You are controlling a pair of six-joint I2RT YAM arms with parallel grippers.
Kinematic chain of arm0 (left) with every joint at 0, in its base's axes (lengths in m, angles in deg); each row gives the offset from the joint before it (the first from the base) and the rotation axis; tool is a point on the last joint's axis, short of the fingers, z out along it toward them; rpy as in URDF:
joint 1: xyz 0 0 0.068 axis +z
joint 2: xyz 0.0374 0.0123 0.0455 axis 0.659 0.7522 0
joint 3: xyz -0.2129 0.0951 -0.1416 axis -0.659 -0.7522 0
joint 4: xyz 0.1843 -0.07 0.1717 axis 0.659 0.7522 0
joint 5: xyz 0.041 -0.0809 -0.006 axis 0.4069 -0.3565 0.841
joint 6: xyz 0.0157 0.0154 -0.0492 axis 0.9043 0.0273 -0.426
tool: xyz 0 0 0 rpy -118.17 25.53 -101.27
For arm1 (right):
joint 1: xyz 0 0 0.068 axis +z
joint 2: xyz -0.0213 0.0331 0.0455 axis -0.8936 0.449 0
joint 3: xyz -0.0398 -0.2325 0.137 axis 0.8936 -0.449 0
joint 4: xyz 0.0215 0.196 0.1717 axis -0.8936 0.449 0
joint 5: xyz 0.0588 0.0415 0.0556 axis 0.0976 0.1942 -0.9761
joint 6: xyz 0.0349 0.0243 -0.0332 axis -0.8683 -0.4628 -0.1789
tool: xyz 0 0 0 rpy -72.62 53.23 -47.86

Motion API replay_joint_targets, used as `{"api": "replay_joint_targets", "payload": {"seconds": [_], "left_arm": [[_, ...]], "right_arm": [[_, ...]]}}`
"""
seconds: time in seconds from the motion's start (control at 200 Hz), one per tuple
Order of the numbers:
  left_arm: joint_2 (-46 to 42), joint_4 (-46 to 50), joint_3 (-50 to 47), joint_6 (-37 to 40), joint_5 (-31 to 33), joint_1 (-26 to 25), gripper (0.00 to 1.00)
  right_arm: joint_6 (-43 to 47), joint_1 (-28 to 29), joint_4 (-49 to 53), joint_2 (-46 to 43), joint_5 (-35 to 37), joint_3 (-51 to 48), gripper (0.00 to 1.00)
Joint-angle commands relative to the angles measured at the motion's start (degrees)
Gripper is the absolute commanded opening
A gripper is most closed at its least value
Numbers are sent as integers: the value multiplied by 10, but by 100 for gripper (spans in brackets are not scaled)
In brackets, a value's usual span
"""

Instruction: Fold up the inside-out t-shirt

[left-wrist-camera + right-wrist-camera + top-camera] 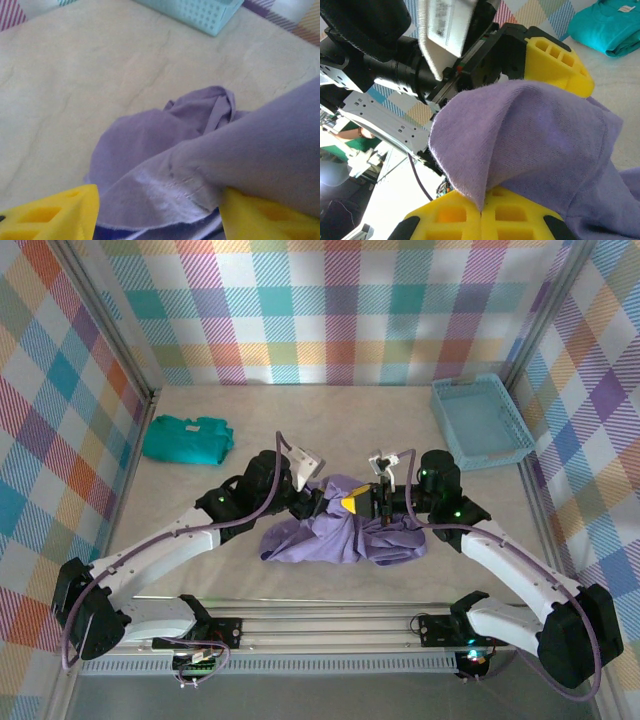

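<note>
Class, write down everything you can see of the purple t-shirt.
The t-shirt is lavender-purple, a soft, thin-looking fabric with a stitched hem showing. It sits crumpled in a heap on the pale table between the two arms, partly lifted, neither flat nor folded. The right claw is shut on a raised fold of it. More of the cloth drapes across the gap of the open left claw.

The t-shirt point(345, 530) is soft matt cloth, fuzzy at its hem. The right gripper point(481, 210) has matt yellow plastic fingers point(427, 217); the table point(75, 75) looks smooth
</note>
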Motion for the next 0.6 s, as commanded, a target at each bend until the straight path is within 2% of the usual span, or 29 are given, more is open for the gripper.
{"api": "replay_joint_targets", "payload": {"seconds": [0.0, 0.18, 0.285, 0.355, 0.455, 0.52, 0.595], "left_arm": [[7, -76, -6, 26, -32, -7, 52], [13, -60, 12, 25, -69, -4, 24], [-4, -33, 18, -10, -92, 4, 10], [-19, 10, 36, -50, -118, 9, 0], [-41, 72, 52, -100, -196, 10, 0], [-50, 93, 64, -142, -240, 10, 0], [-57, 102, 75, -198, -252, 10, 0]], "right_arm": [[14, -7, 7, -8, -17, 20, 0], [40, -18, 58, -36, -1, 25, 0], [71, -23, 121, -47, 31, 38, 0], [103, -23, 181, -47, 76, 60, 0], [136, -23, 250, -38, 148, 92, 0], [144, -22, 261, -26, 181, 105, 6], [148, -20, 269, -1, 204, 123, 11]]}}
